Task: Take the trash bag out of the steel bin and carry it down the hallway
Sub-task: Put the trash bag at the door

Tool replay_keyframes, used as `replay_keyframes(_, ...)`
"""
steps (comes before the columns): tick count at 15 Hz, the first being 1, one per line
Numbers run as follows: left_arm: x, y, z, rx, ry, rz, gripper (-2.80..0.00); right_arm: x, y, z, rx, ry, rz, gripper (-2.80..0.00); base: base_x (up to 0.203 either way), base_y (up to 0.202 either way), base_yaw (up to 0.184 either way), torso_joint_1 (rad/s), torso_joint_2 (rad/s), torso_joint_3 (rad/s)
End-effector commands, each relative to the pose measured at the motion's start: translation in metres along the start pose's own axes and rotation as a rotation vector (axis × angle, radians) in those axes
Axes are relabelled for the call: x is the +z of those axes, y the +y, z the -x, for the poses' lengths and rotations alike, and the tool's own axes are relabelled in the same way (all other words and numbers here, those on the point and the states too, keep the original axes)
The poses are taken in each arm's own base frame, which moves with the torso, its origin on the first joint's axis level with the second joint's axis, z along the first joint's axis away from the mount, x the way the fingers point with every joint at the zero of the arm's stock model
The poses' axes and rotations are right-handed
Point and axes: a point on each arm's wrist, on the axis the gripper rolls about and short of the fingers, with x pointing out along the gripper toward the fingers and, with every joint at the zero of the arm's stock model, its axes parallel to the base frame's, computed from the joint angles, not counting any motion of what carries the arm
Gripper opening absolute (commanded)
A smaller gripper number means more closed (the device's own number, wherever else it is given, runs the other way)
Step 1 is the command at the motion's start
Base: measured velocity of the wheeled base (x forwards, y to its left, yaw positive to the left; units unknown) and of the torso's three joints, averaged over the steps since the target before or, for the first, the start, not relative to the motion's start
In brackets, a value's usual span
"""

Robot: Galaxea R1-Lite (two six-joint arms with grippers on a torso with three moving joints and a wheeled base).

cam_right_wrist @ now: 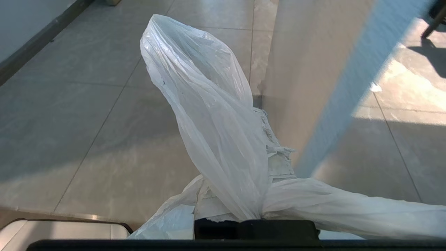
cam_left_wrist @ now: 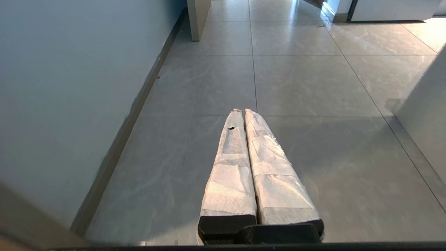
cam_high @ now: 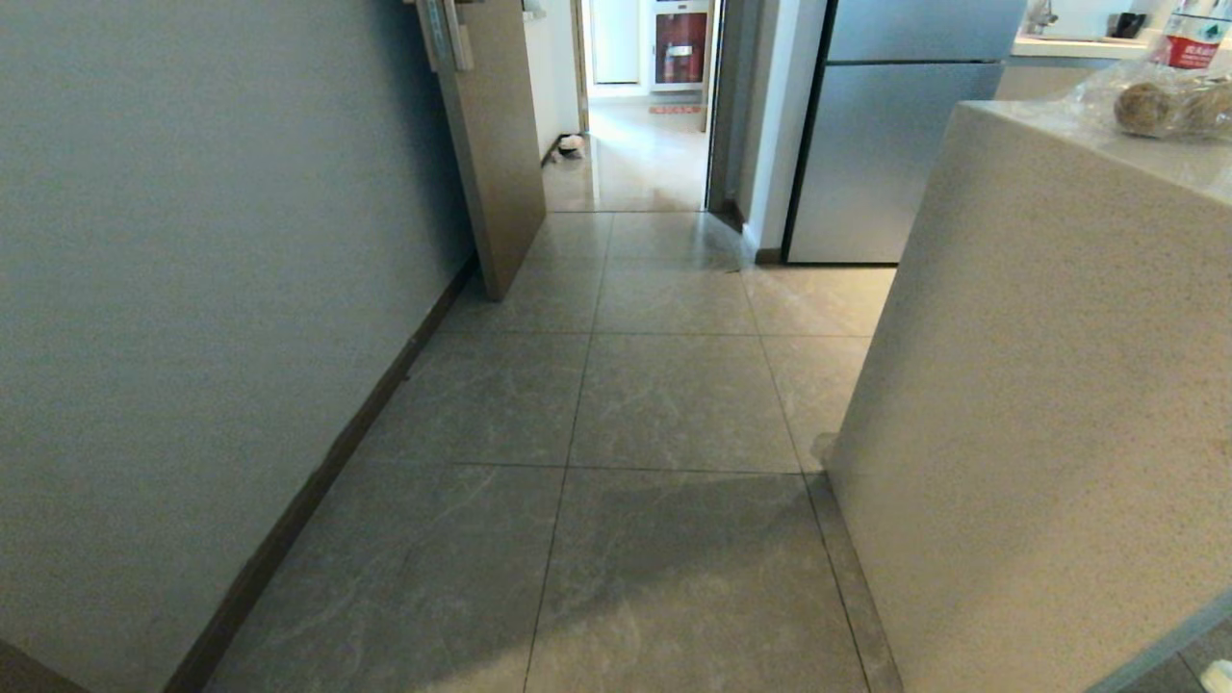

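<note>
Clamped on one thin, whitish, translucent plastic trash bag [cam_right_wrist: 212, 115], the right gripper [cam_right_wrist: 268, 153] shows only in its own wrist view, where its two tape-wrapped fingers [cam_right_wrist: 275, 164] are mostly buried in gathered plastic. One bunch of the bag stands up past the fingers, and a second twisted strand trails off to the side near the camera's edge. No lettering can be made out on the plastic seen here. Beneath the bag lies the hallway [cam_right_wrist: 87, 132] floor of large glossy grey-beige tiles, with one pale speckled counter wall [cam_right_wrist: 303, 69] just beside the bag.

One left gripper [cam_left_wrist: 243, 112] hangs over the same tiles in its wrist view, its two white-wrapped fingers [cam_left_wrist: 230, 167] pressed together along their whole length with nothing between them. One small dark tear marks one finger near its tip.

Neither arm appears in the head view. It looks down the hallway [cam_high: 664, 404]: one plain grey-white wall [cam_high: 212, 289] with a dark skirting on the left, one light-brown open door [cam_high: 496, 144] beyond it, one tall silver refrigerator [cam_high: 885, 144] ahead on the right, and the pale speckled counter [cam_high: 1049, 404] close on the right. On the counter's top rests one clear plastic bag of round brownish items [cam_high: 1155, 101]; two can be counted, though more may be hidden. One bottle with a red label [cam_high: 1193, 38] stands behind it.
</note>
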Motion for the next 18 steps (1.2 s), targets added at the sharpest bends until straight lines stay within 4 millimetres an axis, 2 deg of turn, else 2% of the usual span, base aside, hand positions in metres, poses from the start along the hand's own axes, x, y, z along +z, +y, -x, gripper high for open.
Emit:
replay_keyframes(1,-0.0001,0.0,0.0,0.0,0.001,0.0,-2.8,-0.0001,0.0,-0.0001,0.001,0.002,0.0,-2.8,0.193,0.0,-0.001,0.009,0.0,0.002)
replay_keyframes(18,0.0,0.0,0.0,0.0,0.0,0.0,-2.8,-0.0001,0.0,-0.0001,0.001,0.002,0.0,-2.8,0.188,0.0,0.001,0.002,0.0,0.003)
